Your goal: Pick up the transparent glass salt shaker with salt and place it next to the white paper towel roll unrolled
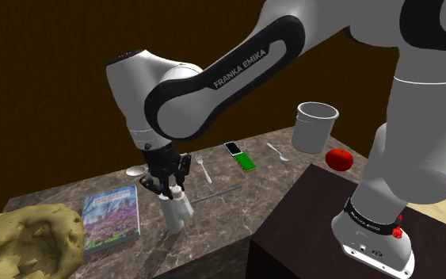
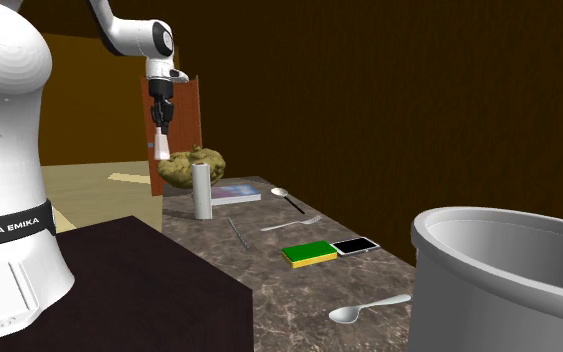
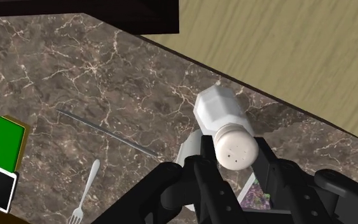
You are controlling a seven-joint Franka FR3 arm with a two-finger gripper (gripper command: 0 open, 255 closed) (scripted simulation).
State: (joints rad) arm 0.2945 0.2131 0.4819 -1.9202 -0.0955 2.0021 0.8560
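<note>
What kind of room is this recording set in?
Most likely a kitchen, though little of the room itself shows. The work surface is a marbled stone countertop, a fork lies on it, and the item being handled is a salt shaker.

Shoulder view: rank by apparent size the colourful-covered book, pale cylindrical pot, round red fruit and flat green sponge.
Largest first: book, pot, fruit, sponge. The book sits nearer the camera, so its lead over the pot is unsure; fruit and sponge look close.
</note>
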